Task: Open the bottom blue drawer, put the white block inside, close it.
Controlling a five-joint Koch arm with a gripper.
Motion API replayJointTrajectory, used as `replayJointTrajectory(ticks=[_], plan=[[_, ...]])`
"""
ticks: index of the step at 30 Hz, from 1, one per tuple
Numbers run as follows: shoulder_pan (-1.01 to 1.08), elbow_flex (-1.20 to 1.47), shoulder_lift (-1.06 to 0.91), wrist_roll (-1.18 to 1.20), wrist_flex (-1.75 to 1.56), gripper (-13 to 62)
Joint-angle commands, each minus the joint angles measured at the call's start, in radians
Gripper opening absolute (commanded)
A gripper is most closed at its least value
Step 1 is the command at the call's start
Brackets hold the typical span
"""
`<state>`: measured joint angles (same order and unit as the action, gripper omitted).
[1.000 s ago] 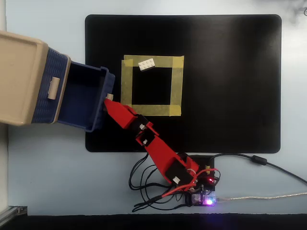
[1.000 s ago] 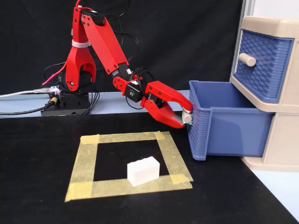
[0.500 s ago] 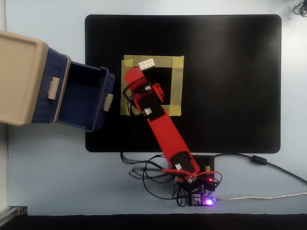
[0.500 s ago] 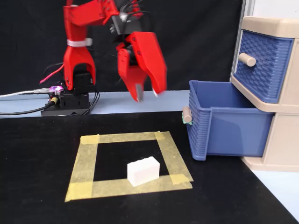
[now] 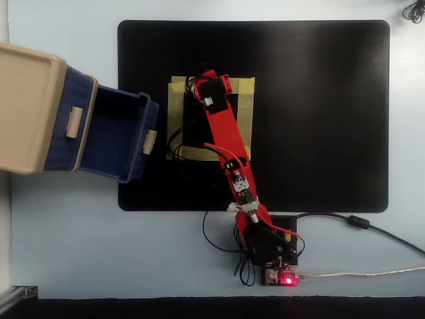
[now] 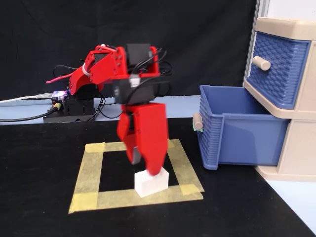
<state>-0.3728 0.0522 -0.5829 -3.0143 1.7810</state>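
Jaws (image 6: 146,165) hang tips-down right over the block (image 6: 151,181), spread a little as far as I can tell through the motion blur: one tip touches or nearly touches the block's top, the other sits just off its left end in the fixed view. Nothing pinched yet.

Block sits on the near strip of the yellow tape square (image 6: 89,170), on the black mat (image 6: 44,197). Its long axis runs roughly along that strip, slightly skewed. From overhead the arm (image 5: 222,133) covers it, so I can't check alignment there. Block lies straight below the jaws, so I judge the next move to be a short drop, then a squeeze across the short side.

Drawer (image 6: 237,131) is pulled well out of the cabinet (image 6: 291,153), empty as far as I see, to the right of the block in the fixed view.

Versus a second ago: jaws were at the drawer handle (image 6: 197,121); half a second ago they were raised above the tape square; now they're down at the block. Block and drawer haven't moved.
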Motion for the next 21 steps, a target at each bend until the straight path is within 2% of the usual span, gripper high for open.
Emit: replayJointTrajectory(ticks=[1,10,12,14,15,16,17,21], plan=[[-0.011,-0.037,-0.018,-0.037,-0.002,34.3],[-0.018,-0.038,0.055,-0.021,-0.075,33.9],[-0.018,-0.035,0.058,0.006,-0.067,32.0],[-0.017,-0.029,0.060,0.046,-0.063,23.1],[-0.015,-0.029,0.063,0.071,-0.058,14.4],[-0.014,-0.029,0.063,0.100,-0.035,1.0],[-0.012,-0.029,0.060,0.120,-0.009,-8.5],[-0.012,-0.038,0.034,0.164,0.048,-7.9]])
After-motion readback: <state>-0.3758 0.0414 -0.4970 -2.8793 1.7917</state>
